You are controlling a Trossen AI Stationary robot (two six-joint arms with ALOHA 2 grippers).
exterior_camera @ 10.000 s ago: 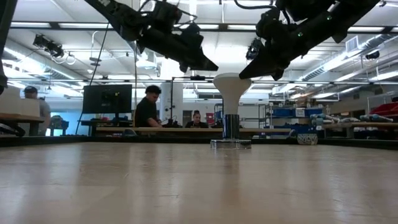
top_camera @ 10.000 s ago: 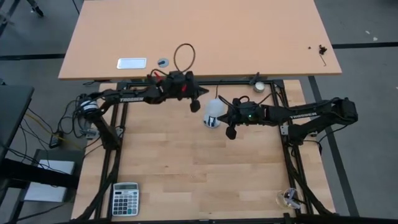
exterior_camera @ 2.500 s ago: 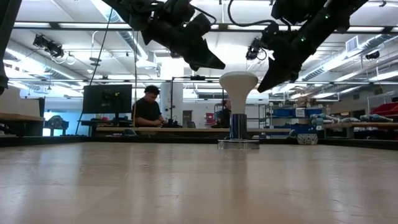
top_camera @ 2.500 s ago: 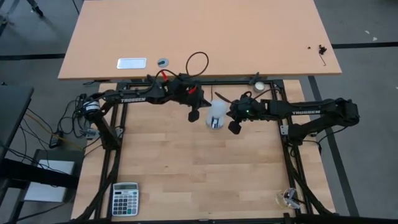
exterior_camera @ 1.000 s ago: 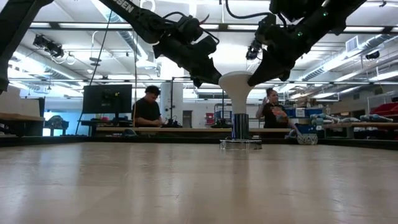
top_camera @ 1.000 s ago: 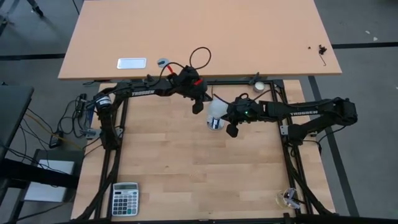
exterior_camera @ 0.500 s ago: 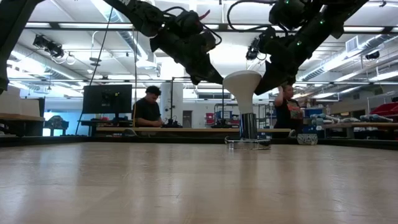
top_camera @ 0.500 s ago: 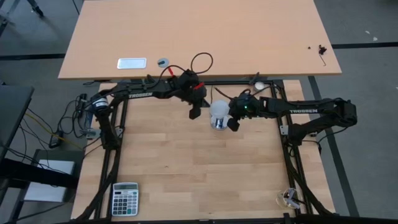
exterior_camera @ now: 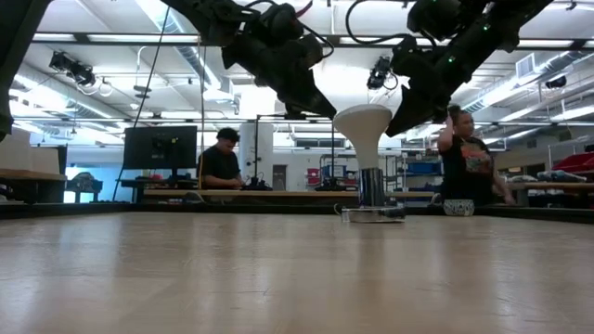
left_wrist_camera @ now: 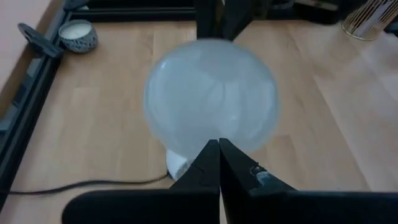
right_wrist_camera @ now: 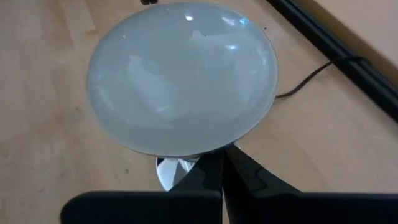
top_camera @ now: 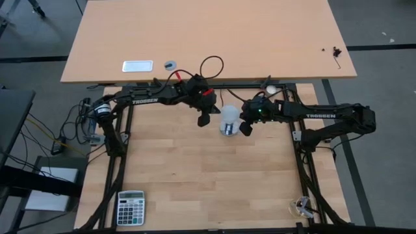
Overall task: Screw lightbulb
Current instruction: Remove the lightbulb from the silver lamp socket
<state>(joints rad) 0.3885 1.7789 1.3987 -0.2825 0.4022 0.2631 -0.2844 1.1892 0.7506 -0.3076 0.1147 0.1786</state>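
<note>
White frosted lightbulb (top_camera: pixel 227 119) standing dome-up in a silver socket base (exterior_camera: pixel 371 213), near the far edge of the bench (top_camera: pixel 195 188), roughly midway between its side edges.

Left gripper (top_camera: pixel 203 119): fingers pressed together, empty, poised just beside the bulb's dome on its left; whether it touches cannot be told. Right gripper (top_camera: pixel 246 128): fingers likewise closed on nothing, close against the dome's right side. Thin black cord (left_wrist_camera: pixel 81 185) trails from the base across the wood. Small candle tin (top_camera: pixel 270 90) at the far edge, right of the bulb. Calculator (top_camera: pixel 130 207) at the near left corner. Person (exterior_camera: pixel 464 158) stands in the room beyond; another (exterior_camera: pixel 220 160) is seated at a desk.
</note>
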